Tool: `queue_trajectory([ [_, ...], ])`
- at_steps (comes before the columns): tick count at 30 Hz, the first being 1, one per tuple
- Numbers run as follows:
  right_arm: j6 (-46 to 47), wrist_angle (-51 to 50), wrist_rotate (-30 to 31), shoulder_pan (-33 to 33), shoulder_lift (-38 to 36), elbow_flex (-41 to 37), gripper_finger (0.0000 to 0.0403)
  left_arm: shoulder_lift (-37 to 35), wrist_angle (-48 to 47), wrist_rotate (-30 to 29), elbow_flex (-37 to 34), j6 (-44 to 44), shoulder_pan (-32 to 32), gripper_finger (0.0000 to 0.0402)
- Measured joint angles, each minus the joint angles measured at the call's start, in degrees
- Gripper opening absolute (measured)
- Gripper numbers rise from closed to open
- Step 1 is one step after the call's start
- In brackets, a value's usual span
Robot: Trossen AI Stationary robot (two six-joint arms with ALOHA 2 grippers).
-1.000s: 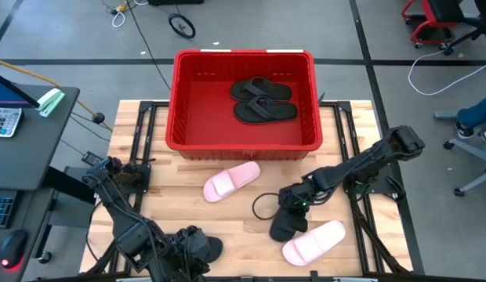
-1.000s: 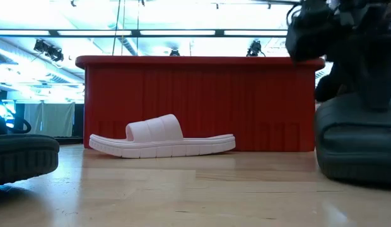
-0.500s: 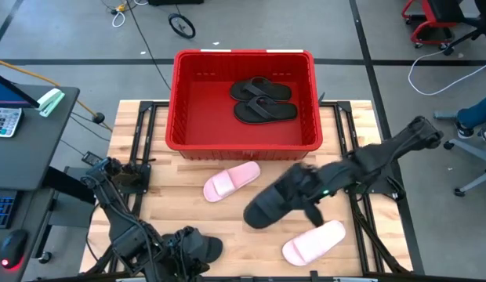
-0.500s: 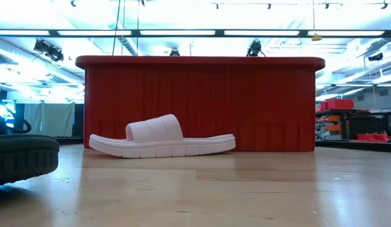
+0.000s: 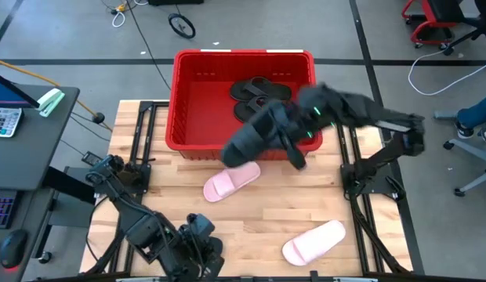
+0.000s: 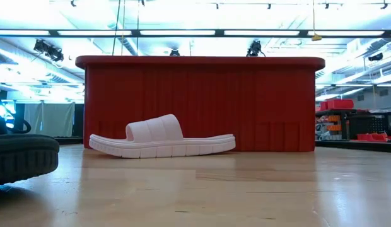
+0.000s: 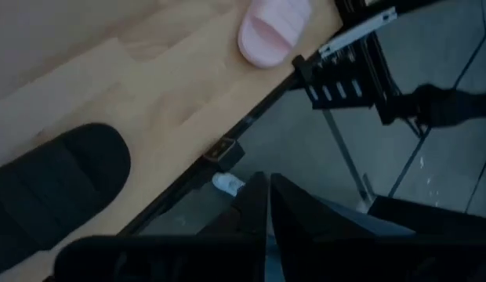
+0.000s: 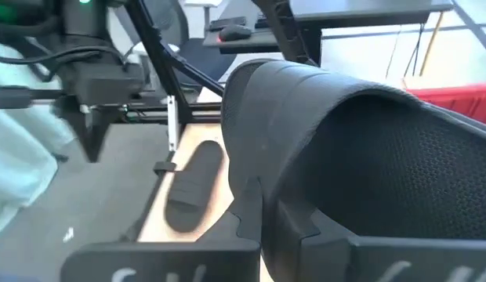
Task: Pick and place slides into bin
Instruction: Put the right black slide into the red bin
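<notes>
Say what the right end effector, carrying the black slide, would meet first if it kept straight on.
Probably the bin's red floor, left of the flip-flops; the right end effector points that way, but depth is unclear.

Glossy light wood table [image 5: 251,215], ribbed red plastic bin [image 5: 197,110], matt foam-like pink slide [image 6: 161,139], textured black slide [image 8: 384,172].

One large red slatted plastic bin [image 5: 188,102] stands at the far side of the table. Two black thong-strap flip-flops [image 5: 255,88] lie inside it. Two pale pink wide-strap slides sit on the wooden tabletop: one [image 5: 231,181] just in front of the bin, one [image 5: 313,241] near the front right. Two black wide-strap slides show: one [image 5: 251,139] up over the bin's near wall, one [image 5: 210,249] at the front left edge.
</notes>
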Motion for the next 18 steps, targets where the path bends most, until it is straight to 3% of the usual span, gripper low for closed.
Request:
queue_trajectory([
  [3, -7.4, -2.7, -7.0, -6.6, 6.1, 5.0, 0.0009, 0.0, 0.6, 0.0, 0.0, 0.0, 1.5, 0.0018],
  [8, -17.3, -3.8, -11.7, -14.3, 16.7, 10.2, 0.0009, 0.3, 0.7, -1.2, 0.0, -0.6, 3.6, 0.0012],
  [12, -21.6, -3.1, -16.7, -18.8, 24.4, 12.1, 0.0009, 1.4, -2.7, -0.6, 0.0, -5.9, 5.3, 0.0014],
  [18, -22.0, -2.1, -22.0, -22.4, 33.1, 12.2, 0.0009, 3.7, -14.0, 13.2, 0.0, -5.9, 7.5, 0.0043],
])
